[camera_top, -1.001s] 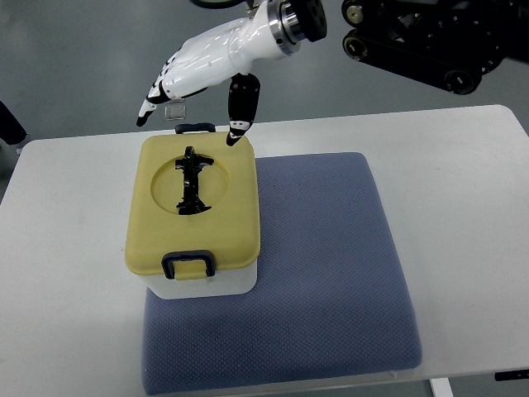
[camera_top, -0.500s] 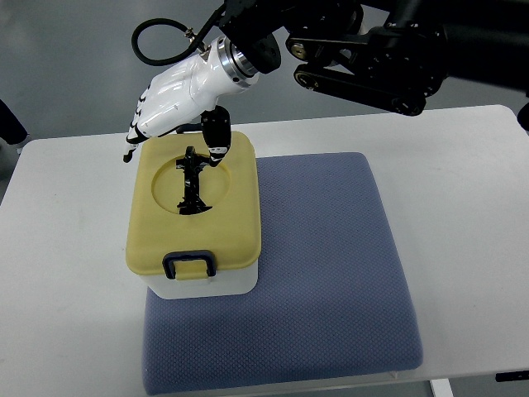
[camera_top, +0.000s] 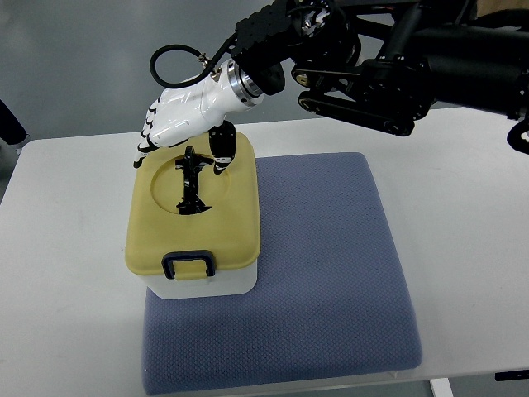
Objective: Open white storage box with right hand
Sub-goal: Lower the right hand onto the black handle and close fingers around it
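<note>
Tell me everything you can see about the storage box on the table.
The storage box has a white body, mostly hidden beneath a pale yellow lid that is shut. The lid has a round recess holding a folded black handle, and a dark blue latch clips its near edge. It looks like plastic. It stands upright on the far left corner of a blue mat. The right hand is over its far edge, fingers spread, thumb at the lid.

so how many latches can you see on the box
1: a dark blue latch on the near edge of the yellow lid. The right hand covers the far edge, so another may be hidden there.
</note>
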{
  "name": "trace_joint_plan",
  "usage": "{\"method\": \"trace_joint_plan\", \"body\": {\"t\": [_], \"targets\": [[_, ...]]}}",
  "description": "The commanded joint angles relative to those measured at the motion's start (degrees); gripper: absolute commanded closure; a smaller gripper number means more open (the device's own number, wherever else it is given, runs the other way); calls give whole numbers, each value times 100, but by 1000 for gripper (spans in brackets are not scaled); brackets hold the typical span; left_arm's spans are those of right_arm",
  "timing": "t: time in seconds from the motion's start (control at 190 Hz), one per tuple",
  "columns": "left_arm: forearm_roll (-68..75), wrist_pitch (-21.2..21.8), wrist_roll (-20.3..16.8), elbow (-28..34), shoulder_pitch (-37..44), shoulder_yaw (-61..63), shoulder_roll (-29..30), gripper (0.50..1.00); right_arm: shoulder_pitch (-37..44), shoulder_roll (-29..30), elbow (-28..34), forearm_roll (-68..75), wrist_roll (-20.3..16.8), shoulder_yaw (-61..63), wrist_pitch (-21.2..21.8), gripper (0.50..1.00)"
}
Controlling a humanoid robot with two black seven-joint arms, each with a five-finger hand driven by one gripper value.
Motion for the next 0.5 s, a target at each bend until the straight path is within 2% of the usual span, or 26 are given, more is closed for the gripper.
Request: {"method": "trace_joint_plan", "body": {"t": [0.0,0.29,0.337,0.427,0.495], "targets": [[0,1,-1,-2,0,5,0,500,-30,12,-12,-9,0,3,-19,572],[0,1,-1,-2,0,-4,0,500,-197,144,-100,-9,0,3,-28,589],[0,1,-1,7,0,5,0,500,-197,144,-100,-9,0,3,-36,603],[0,1,-1,-2,0,5,0,500,-197,144,-100,-9,0,12,-80,675],[0,1,-1,-2,0,5,0,500,-197,144,-100,-9,0,12,-80,707]]}}
